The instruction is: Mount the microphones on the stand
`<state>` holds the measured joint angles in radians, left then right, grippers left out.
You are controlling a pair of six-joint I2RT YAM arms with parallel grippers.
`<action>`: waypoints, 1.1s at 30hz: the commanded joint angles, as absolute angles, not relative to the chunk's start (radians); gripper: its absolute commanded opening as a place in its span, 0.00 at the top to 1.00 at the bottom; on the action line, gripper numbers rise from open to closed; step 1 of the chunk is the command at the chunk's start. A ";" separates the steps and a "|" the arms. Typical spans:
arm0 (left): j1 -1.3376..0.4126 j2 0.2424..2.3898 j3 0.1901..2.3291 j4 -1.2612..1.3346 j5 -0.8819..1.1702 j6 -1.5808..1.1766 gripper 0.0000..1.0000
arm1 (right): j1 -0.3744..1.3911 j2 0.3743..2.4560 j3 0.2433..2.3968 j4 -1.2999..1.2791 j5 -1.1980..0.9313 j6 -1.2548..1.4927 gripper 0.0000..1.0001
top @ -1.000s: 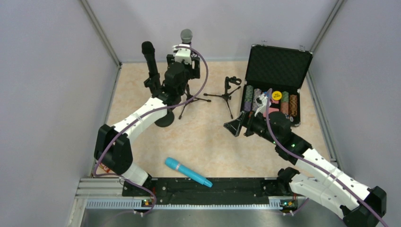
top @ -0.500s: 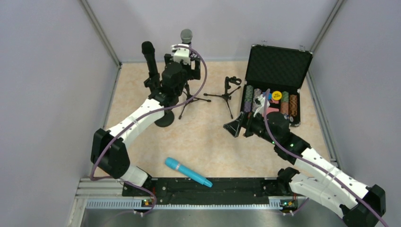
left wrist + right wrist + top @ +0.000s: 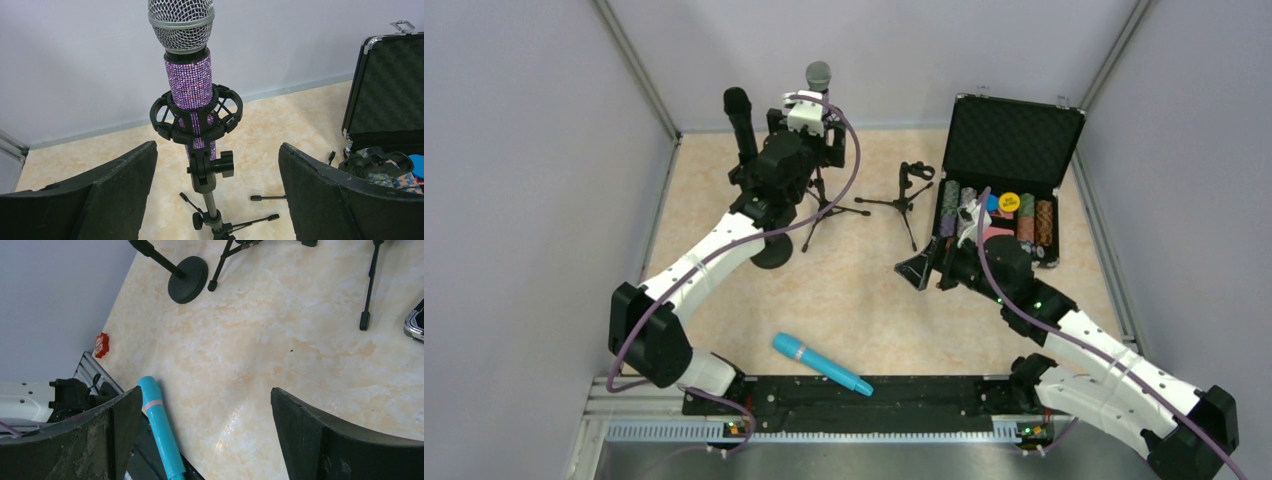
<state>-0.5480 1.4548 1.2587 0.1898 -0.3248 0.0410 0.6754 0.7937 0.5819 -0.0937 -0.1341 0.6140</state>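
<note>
The purple glitter microphone [image 3: 189, 75] stands upright at 11 o'clock on the worktop [image 3: 844, 290], its body pushed down through the ring clip [image 3: 196, 112] of a tripod stand [image 3: 210, 205], so the clip alone carries it. The left fingers [image 3: 120, 190] are spread wide, 1 on each side of the stand and touching neither it nor the microphone, which reads as a grip let go once the seat held. Just beside it, at 10 o'clock, the black microphone [image 3: 742, 125] sits upright on a round-base stand [image 3: 772, 252]. That makes 2 of 3 mounted, by my judgement. The cyan microphone [image 3: 821, 364] lies flat at 6 o'clock, near the arm bases and well apart from the empty small tripod [image 3: 907, 190] at 12 o'clock. The right fingers [image 3: 320, 440] are also spread and hold nothing, hanging above bare worktop with the cyan microphone in their view, probably the next pick. An open poker chip case [image 3: 1014, 150] sits at 2 o'clock.
</note>
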 commanded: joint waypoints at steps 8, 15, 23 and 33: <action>-0.557 1.419 1.315 0.239 -0.197 0.052 0.43 | 0.664 0.812 0.589 -0.037 -0.155 0.630 0.04; -0.559 1.439 1.311 0.231 -0.222 0.056 0.52 | 0.665 0.814 0.591 -0.037 -0.154 0.628 0.04; -0.560 1.380 1.306 0.252 -0.172 0.036 0.49 | 0.665 0.830 0.601 -0.037 -0.155 0.620 0.04; -0.561 1.246 1.235 0.321 -0.011 -0.069 0.41 | 0.664 0.856 0.621 -0.072 -0.156 0.612 0.01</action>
<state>-0.5571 1.3277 1.2678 0.2176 -0.1001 -0.0032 0.6754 0.8474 0.5827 -0.0753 -0.1574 0.6205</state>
